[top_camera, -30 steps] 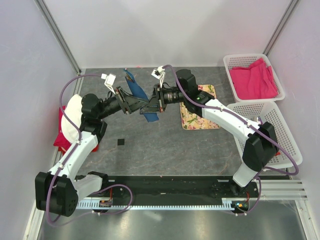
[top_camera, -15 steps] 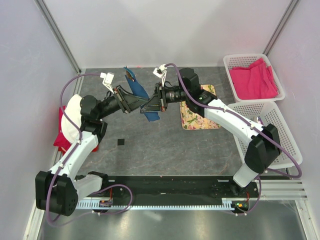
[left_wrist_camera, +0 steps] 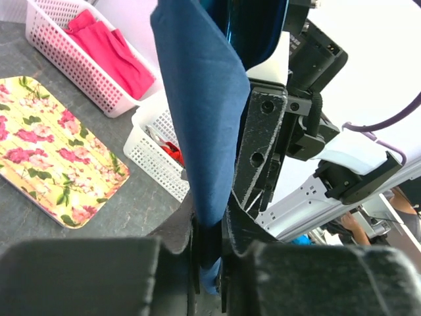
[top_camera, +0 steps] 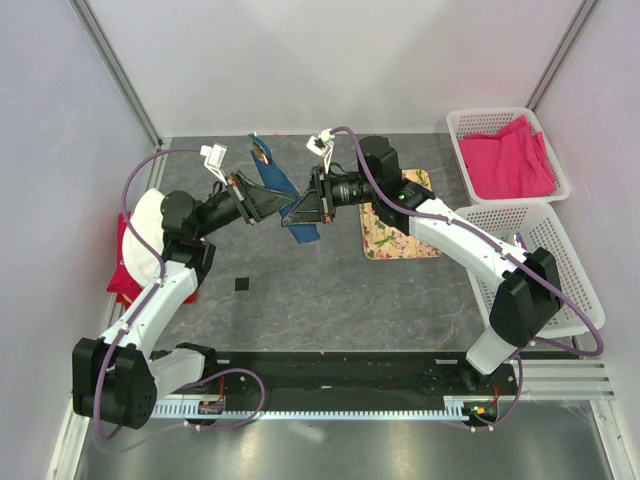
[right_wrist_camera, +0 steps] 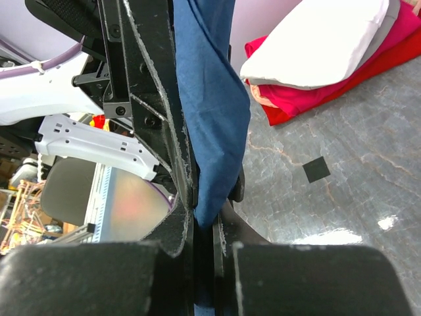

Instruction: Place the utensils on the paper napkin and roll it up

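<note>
A dark blue paper napkin [top_camera: 277, 182] hangs in the air over the back middle of the table, held between both arms. My left gripper [top_camera: 276, 201] comes in from the left, its jaws shut on the napkin [left_wrist_camera: 204, 99]. From the right, my right gripper [top_camera: 297, 212] is also shut on it, and the cloth [right_wrist_camera: 210, 99] runs up between its fingers. The two grippers meet almost tip to tip: the left wrist view shows my left gripper [left_wrist_camera: 209, 227], the right wrist view my right gripper [right_wrist_camera: 205, 220]. The utensils are mostly hidden; only their ends show at the napkin's open top end.
A floral mat [top_camera: 400, 238] lies right of centre. Back right stands a white basket [top_camera: 462, 122] holding pink cloth, with a second white basket [top_camera: 565, 270] in front of it. Folded white, pink and red cloths [top_camera: 138, 250] are piled at the left edge. A small black square [top_camera: 241, 285] marks the table.
My left gripper's jaws have closed on the napkin. The right gripper kept its grip and shifted slightly toward the back, lifting the napkin a little.
</note>
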`<action>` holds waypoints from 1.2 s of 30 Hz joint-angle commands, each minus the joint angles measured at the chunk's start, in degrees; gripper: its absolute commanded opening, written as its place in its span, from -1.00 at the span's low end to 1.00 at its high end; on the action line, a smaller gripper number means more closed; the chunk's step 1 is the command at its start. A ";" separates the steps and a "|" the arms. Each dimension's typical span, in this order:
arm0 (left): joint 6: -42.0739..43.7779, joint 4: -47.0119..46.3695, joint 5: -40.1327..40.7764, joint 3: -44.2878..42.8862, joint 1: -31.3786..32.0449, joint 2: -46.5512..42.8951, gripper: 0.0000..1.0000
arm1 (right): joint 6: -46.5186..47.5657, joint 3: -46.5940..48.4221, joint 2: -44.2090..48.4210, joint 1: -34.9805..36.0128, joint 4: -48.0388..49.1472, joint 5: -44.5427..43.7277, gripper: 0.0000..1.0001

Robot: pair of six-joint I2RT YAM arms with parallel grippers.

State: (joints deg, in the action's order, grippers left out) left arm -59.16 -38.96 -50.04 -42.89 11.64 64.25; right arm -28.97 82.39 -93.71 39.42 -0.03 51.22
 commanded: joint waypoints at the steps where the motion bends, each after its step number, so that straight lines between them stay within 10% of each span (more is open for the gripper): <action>1: 1.06 -1.21 0.13 0.18 -0.39 0.53 -0.96 | -0.56 0.67 3.01 0.40 5.13 3.18 -1.00; 10: 2.82 -1.47 -1.55 1.50 -0.30 -1.32 -0.96 | 2.94 3.74 3.27 -0.48 -3.12 1.43 0.15; 15: 3.08 -1.47 -1.99 1.59 -0.21 -1.49 -0.96 | 6.03 5.23 4.32 -2.32 -9.37 0.28 0.39; 36: 1.77 -2.78 -0.76 1.32 1.90 -0.27 -0.96 | 8.50 5.59 3.54 -3.38 -12.19 0.99 0.03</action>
State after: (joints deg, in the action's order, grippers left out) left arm -57.58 -38.28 -51.24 -40.86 13.28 64.12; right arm -20.93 86.63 -90.91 35.83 -14.00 50.81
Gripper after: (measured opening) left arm 0.134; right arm 0.516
